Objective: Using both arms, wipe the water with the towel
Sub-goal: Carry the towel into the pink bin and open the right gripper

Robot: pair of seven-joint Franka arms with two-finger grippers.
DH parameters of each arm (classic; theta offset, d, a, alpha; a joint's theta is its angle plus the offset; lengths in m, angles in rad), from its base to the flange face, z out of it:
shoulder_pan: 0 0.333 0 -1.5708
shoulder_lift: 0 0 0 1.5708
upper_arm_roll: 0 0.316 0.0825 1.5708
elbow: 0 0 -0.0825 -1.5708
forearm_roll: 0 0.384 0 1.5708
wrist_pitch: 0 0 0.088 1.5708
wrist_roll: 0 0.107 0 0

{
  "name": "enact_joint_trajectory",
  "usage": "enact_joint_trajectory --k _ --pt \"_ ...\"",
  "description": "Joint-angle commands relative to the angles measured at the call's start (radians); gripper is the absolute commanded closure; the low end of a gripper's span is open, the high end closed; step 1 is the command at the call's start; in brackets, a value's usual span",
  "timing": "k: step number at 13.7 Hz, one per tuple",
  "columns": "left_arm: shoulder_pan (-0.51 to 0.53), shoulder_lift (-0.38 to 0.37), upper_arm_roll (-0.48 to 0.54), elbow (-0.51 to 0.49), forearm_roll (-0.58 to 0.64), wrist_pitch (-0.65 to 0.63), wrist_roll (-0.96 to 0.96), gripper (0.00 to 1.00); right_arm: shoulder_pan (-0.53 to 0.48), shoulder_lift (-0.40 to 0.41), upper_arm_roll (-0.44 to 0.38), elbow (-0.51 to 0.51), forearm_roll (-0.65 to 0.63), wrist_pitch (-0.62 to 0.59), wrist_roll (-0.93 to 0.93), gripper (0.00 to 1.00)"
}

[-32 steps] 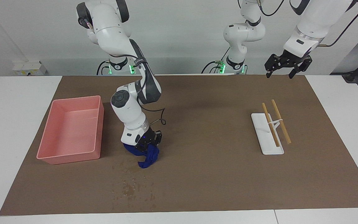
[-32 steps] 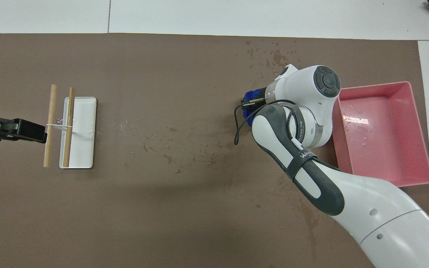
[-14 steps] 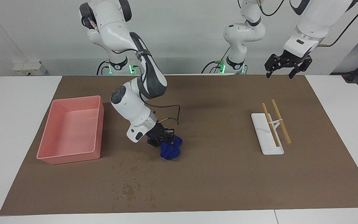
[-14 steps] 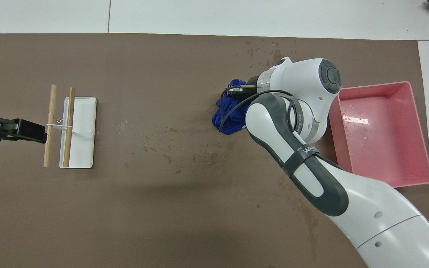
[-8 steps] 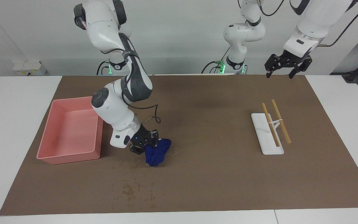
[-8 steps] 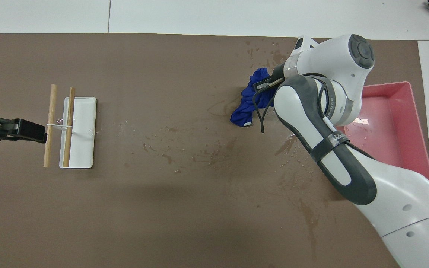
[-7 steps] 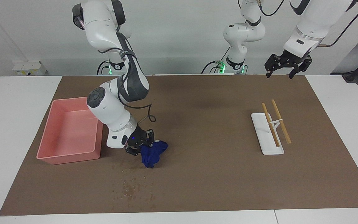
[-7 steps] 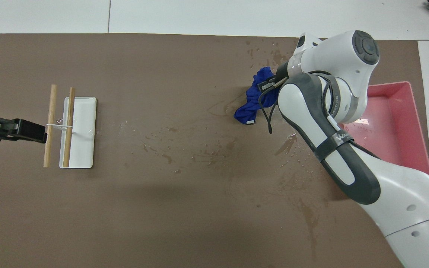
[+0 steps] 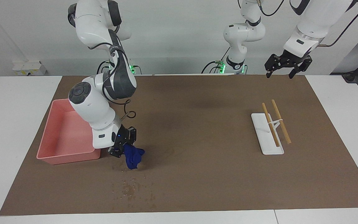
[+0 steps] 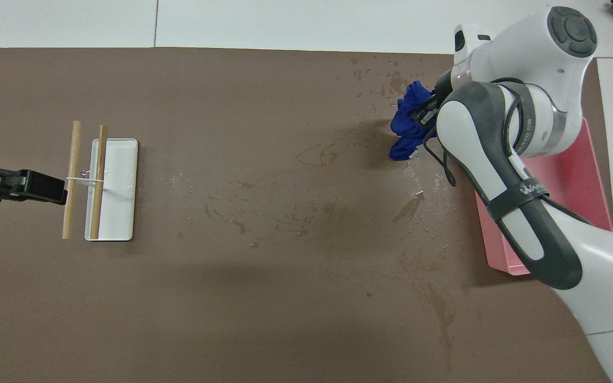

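Note:
The deep-blue towel (image 9: 133,157) hangs bunched from my right gripper (image 9: 125,150), which is shut on it beside the pink tray's corner. The towel's lower end hangs above the brown mat (image 9: 216,174). The towel also shows in the overhead view (image 10: 406,123), with the right gripper (image 10: 428,113) mostly under the arm. The water (image 9: 133,187) is a patch of dark specks on the mat, farther from the robots than the towel; it also shows in the overhead view (image 10: 391,78). My left gripper (image 9: 284,70) is open and empty, waiting in the air over the mat's edge at the left arm's end.
A pink tray (image 9: 68,157) lies at the right arm's end, partly covered by the right arm in the overhead view (image 10: 583,181). A white stand with two wooden sticks (image 9: 270,130) lies toward the left arm's end. Faint wet streaks (image 10: 306,213) mark the mat's middle.
My right gripper has lifted the towel off the mat and moved it a little toward the pink tray, close to the water specks. The left arm has not moved.

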Motion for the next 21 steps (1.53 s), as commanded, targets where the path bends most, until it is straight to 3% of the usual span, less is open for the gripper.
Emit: enact_joint_trajectory --k 1,6,9,11,14,18,19,21 --pt "0.001 -0.023 0.005 -0.024 -0.012 0.000 0.006 0.00 -0.048 -0.007 0.013 0.042 -0.034 -0.081 -0.109 1.00" --pt "0.001 -0.023 0.007 -0.024 -0.012 0.000 0.006 0.00 -0.051 -0.119 0.003 0.042 -0.118 -0.233 -0.157 1.00" --pt "0.001 -0.023 0.005 -0.024 -0.012 0.000 0.006 0.00 -0.056 -0.254 -0.002 0.040 -0.163 -0.367 -0.159 1.00" --pt "0.001 -0.023 0.005 -0.024 -0.012 -0.002 0.006 0.00 -0.091 -0.320 -0.002 0.040 -0.177 -0.440 -0.174 1.00" --pt "0.001 -0.023 0.005 -0.024 -0.012 0.000 0.006 0.00 -0.172 -0.356 -0.004 0.042 -0.177 -0.492 -0.293 1.00" --pt "0.001 -0.023 0.007 -0.024 -0.012 0.000 0.006 0.00 -0.229 -0.375 -0.002 0.001 -0.198 -0.483 -0.378 1.00" --pt "0.001 -0.023 0.006 -0.024 -0.012 0.000 0.006 0.00 -0.232 -0.400 -0.002 -0.045 -0.215 -0.453 -0.380 1.00" --pt "0.001 -0.023 0.005 -0.024 -0.012 0.000 0.006 0.00 -0.241 -0.484 -0.002 -0.247 -0.234 -0.263 -0.424 1.00"
